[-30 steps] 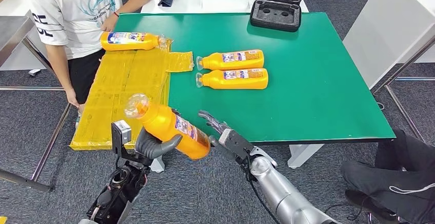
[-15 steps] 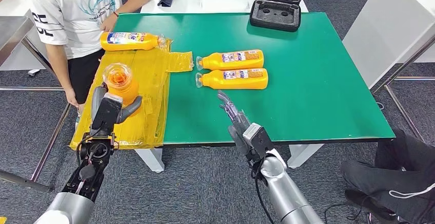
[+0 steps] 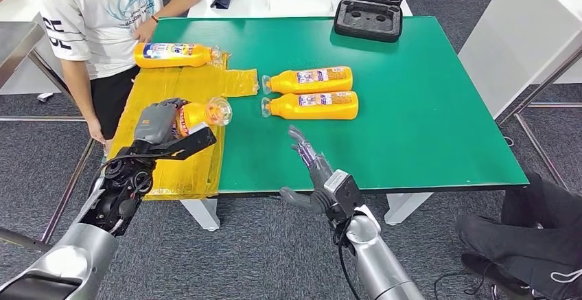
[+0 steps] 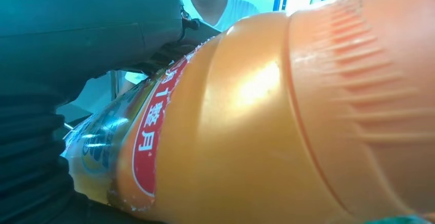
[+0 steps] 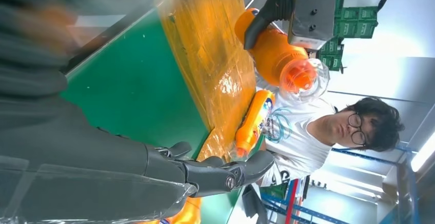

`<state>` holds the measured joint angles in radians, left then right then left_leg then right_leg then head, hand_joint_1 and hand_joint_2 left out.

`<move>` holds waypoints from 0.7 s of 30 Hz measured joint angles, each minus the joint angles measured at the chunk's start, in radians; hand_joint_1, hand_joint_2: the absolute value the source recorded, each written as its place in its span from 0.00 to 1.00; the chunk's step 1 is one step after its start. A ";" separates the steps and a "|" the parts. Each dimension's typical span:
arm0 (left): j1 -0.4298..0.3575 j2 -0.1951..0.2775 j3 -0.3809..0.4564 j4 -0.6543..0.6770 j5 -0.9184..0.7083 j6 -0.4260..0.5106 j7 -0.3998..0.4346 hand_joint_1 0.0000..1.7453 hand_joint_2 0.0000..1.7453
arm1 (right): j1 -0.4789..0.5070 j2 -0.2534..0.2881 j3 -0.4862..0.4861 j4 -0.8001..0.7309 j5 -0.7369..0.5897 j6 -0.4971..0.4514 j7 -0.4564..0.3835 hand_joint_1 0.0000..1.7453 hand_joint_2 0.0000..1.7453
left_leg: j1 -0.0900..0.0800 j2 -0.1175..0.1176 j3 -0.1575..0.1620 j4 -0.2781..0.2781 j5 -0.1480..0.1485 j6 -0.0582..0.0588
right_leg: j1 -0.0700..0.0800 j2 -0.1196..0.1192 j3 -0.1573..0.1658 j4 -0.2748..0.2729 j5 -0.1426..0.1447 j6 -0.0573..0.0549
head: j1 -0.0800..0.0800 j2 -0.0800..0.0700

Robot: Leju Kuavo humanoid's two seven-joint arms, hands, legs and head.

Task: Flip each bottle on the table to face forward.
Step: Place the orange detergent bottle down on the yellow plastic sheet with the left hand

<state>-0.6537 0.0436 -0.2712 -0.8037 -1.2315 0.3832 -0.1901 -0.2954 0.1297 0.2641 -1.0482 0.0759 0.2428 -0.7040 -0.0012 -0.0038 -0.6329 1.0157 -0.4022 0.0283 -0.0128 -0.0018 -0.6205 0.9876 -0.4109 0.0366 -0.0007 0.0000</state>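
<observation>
The robot's left hand grips an orange bottle around its body, holding it on its side over a yellow plastic sheet that covers the left part of a green table. The bottle's clear cap sticks out past the hand and points toward the middle of the table. In the left wrist view the bottle is pressed close against the hand, with a red label strip on its shoulder.

The robot's right hand holds nothing. Its fingers are stretched out straight and apart, reaching over the near edge of the table, and its thumb sticks out to the side, below the table edge. It is well apart from the left hand and the bottle it holds.

Beyond the right hand, toward the middle of the table, two more orange bottles lie on their sides, just beside each other, labels up and caps pointing toward the yellow sheet. A fourth orange bottle lies on its side at the far end of the sheet, beyond the left hand.

A person in a white T-shirt stands at the far left corner of the table, with one hand touching that fourth bottle. An open black case sits at the far edge of the table.
</observation>
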 joint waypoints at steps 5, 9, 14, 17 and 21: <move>-0.036 0.015 -0.036 0.050 -0.063 -0.122 0.002 0.95 1.00 | 0.000 0.000 0.000 0.001 0.014 0.010 0.000 0.00 1.00 | 0.000 0.000 0.000 0.000 0.000 0.000 | 0.000 0.000 0.000 0.000 0.000 0.000 | 0.000 0.000; -0.058 0.029 -0.070 0.093 -0.099 -0.200 -0.004 0.99 1.00 | 0.000 0.000 0.000 0.006 0.024 0.014 0.000 0.00 1.00 | 0.000 0.000 0.000 0.000 0.000 0.000 | 0.000 0.000 0.000 0.000 0.000 0.000 | 0.000 0.000; -0.084 0.035 -0.092 0.129 -0.101 -0.254 -0.017 1.00 1.00 | 0.000 0.000 0.000 0.008 0.045 0.013 0.000 0.00 1.00 | 0.000 0.000 0.000 0.000 0.000 0.000 | 0.000 0.000 0.000 0.000 0.000 0.000 | 0.000 0.000; -0.098 0.035 -0.105 0.142 -0.107 -0.297 -0.023 0.99 1.00 | 0.000 0.001 -0.003 0.008 0.065 0.013 0.000 0.00 1.00 | 0.000 0.000 0.000 0.000 0.000 0.000 | 0.000 0.000 0.000 0.000 0.000 0.000 | 0.000 0.000; -0.123 0.035 -0.128 0.158 -0.136 -0.332 -0.013 0.96 1.00 | 0.000 0.006 -0.012 0.009 0.082 0.016 0.001 0.00 1.00 | 0.000 0.000 0.000 0.000 0.000 0.000 | 0.000 0.000 0.000 0.000 0.000 0.000 | 0.000 0.000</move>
<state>-0.7768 0.0790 -0.3994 -0.6459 -1.3677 0.0515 -0.2031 -0.2954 0.1362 0.2516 -1.0394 0.1577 0.2586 -0.7034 -0.0012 -0.0039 -0.6332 1.0158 -0.4022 0.0283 -0.0129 -0.0018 -0.6206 0.9875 -0.4109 0.0366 -0.0007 0.0000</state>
